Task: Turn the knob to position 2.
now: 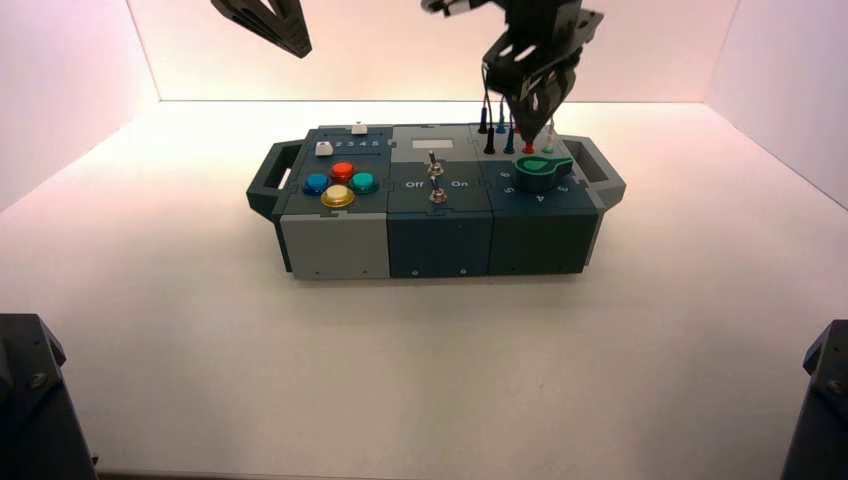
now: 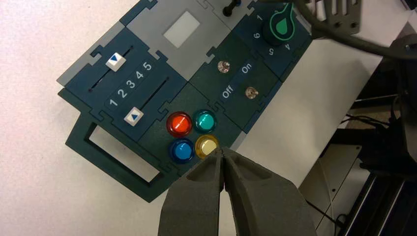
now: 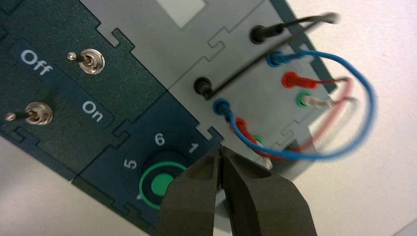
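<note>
A dark teal and grey box [image 1: 437, 205] with a carrying handle at each end sits on a white table [image 1: 420, 360], its long side facing the robot.

The small dark-green teardrop-shaped knob [image 1: 541, 170] with a lighter green outline stands on the box's right-hand panel, at about 3 o'clock from the box's middle. In the left wrist view the knob [image 2: 280, 27] shows its pointed tip aimed away from the pale digits 6, 5 and 4 printed around its base. The digit 2 is not readable in any view, so the knob's setting cannot be told.

The right gripper [image 1: 537, 128] hangs just above the knob, at roughly 12 o'clock from it, in front of the black, blue, red and green wire plugs [image 1: 505, 140]. Its dark padded fingers [image 3: 196, 196] are pressed together, holding nothing, and their tips [image 3: 222, 153] sit above the knob's round green-ringed base [image 3: 160, 184], near the digit 1.

The left gripper [image 1: 268, 22] is raised high over the far left of the table, at about 11 o'clock from the box. Its own camera shows its jaws closed and empty, above the box's edge beside the round yellow push button [image 2: 206, 146], which is grouped with red [image 2: 179, 124], teal [image 2: 204, 121] and blue [image 2: 182, 150] buttons.

Two metal toggle switches [image 1: 435, 178] stand on the middle panel, between the words "Off" and "On".
</note>
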Controlling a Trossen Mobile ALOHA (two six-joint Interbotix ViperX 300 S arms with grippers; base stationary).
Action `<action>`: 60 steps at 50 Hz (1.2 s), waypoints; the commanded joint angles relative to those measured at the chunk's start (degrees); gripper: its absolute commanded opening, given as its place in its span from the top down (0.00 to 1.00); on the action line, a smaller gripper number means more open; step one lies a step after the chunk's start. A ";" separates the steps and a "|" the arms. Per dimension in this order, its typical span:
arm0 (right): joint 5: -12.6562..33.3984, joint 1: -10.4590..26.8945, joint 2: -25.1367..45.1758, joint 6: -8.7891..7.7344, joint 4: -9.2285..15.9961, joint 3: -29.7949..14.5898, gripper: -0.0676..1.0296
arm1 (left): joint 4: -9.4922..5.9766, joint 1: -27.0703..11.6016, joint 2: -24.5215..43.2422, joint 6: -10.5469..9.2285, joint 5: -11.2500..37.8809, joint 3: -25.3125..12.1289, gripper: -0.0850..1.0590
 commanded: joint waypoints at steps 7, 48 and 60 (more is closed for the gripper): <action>4.22 -2.55 -6.33 1.67 0.18 1.93 0.96 | -0.35 0.18 -1.23 0.53 -0.09 -1.49 0.95; 3.96 -3.16 -2.72 1.14 2.90 5.36 0.96 | -0.53 0.18 -1.05 0.44 -0.09 -1.58 0.95; 1.41 -3.16 -2.55 1.58 2.20 5.19 0.96 | -0.53 0.18 -1.05 0.44 0.00 -1.58 0.95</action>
